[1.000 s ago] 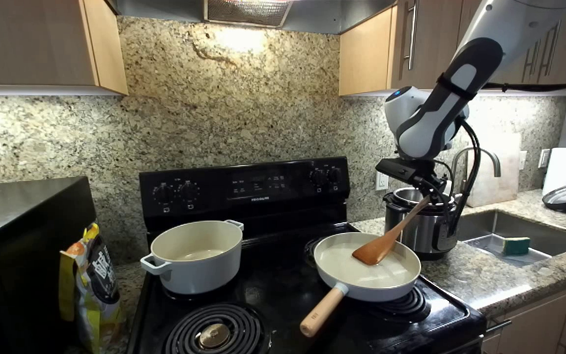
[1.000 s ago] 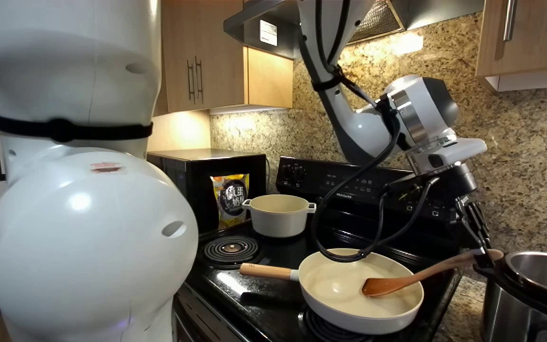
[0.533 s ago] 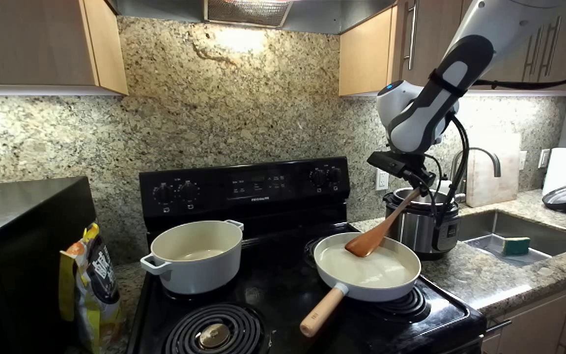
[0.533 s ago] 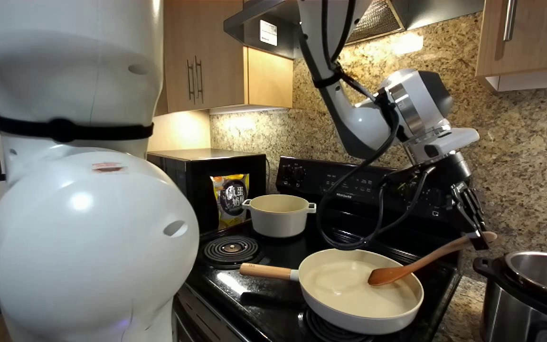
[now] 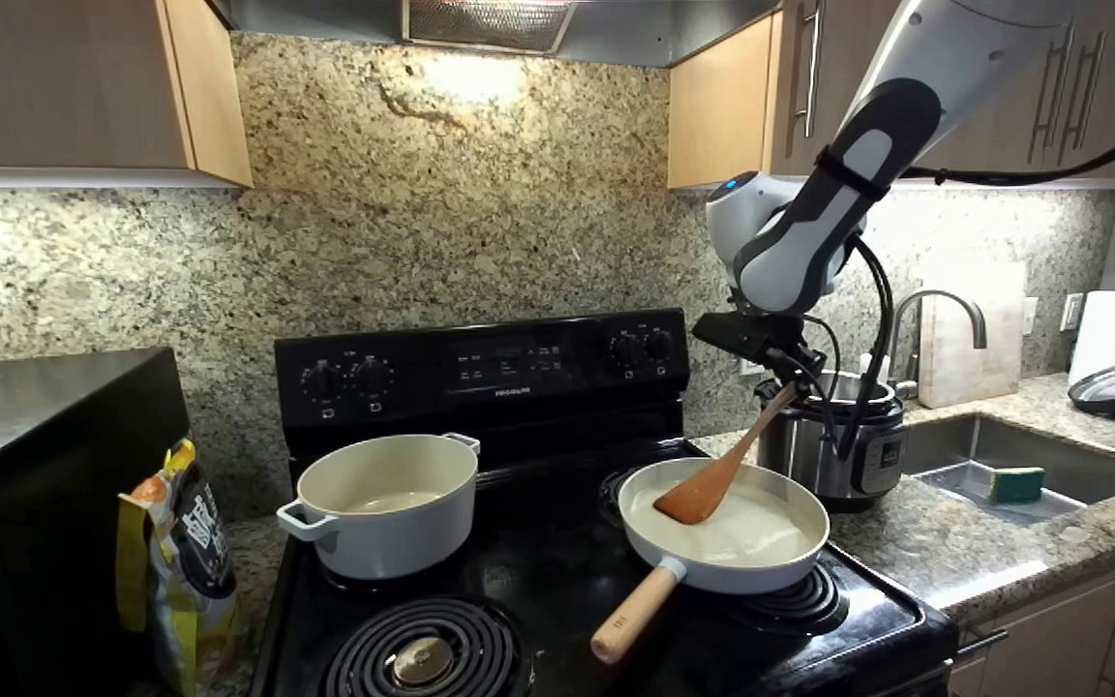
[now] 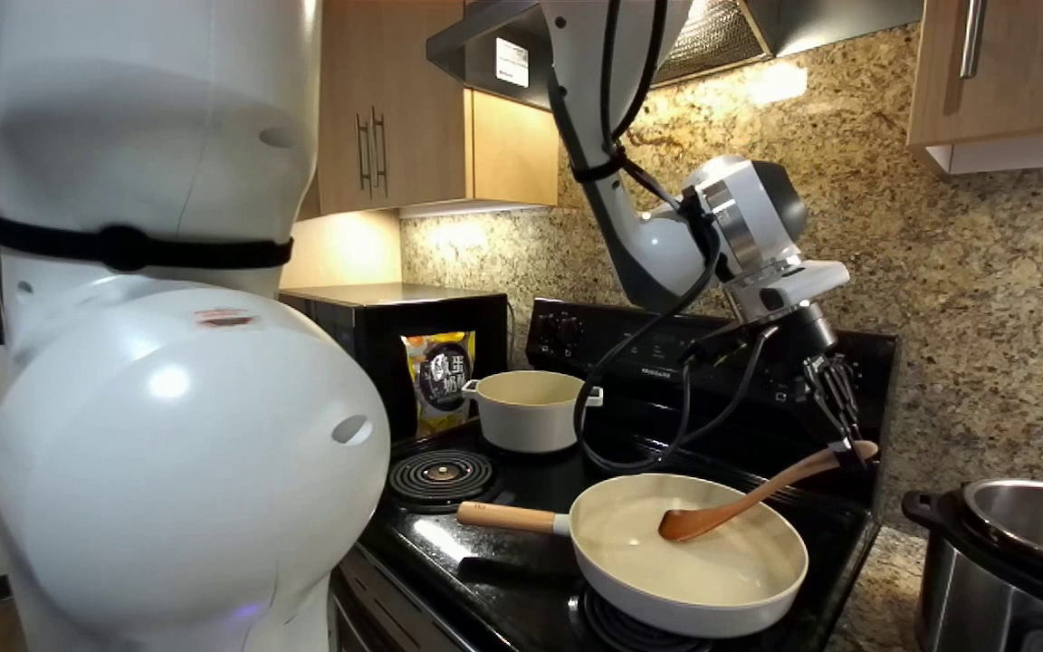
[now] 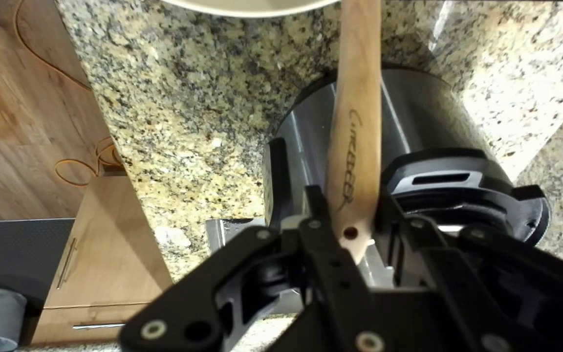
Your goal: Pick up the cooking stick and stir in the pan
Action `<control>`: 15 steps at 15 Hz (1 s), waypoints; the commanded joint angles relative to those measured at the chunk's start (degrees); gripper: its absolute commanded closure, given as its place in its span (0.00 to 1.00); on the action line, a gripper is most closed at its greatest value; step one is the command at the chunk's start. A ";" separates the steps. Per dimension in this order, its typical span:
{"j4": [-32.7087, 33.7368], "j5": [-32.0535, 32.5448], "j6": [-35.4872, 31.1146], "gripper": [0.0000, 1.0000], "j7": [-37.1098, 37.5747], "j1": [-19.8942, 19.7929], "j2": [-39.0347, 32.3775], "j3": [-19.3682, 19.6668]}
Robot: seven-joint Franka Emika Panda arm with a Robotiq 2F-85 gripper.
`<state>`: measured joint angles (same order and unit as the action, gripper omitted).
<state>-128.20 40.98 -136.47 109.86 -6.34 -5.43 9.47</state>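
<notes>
The cooking stick, an orange-brown wooden spatula, shows in both exterior views (image 5: 700,493) (image 6: 712,519) and in the wrist view (image 7: 357,122). My gripper (image 7: 351,200) is shut on the end of its handle, one finger on each side. In both exterior views the gripper (image 5: 799,380) (image 6: 850,453) is above and beyond the pan's rim. The stick slants down from it, with its flat blade inside the shallow white pan (image 5: 746,579) (image 6: 666,608). I cannot tell whether the blade touches the pan's bottom. The pan's pale wooden handle (image 5: 640,612) points away from the gripper.
A white two-handled pot (image 5: 393,532) stands on the black stove. A steel cooker (image 5: 814,455) stands on the counter beside the pan, under the gripper. A snack bag (image 5: 195,561) leans by the black microwave (image 5: 54,465). A sink (image 5: 1003,440) lies beyond the cooker.
My gripper has carried the stick leftward in both exterior views, rising a little and then lowering again. The blade has slid across inside the pan. The pan has not moved.
</notes>
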 commanded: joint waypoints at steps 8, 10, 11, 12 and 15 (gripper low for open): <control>-7.59 -2.01 1.50 0.90 -10.49 0.10 2.94 -0.60; -8.83 -1.38 2.08 0.90 -11.67 -0.13 3.73 -0.20; -9.25 -1.04 2.39 0.90 -11.86 -0.31 4.08 0.05; -9.41 -0.92 2.76 0.90 -11.98 -0.55 4.26 0.36; -9.30 -0.58 3.64 0.90 -11.11 -1.28 4.75 1.32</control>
<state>-136.06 40.66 -134.29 100.65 -6.42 -3.28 10.36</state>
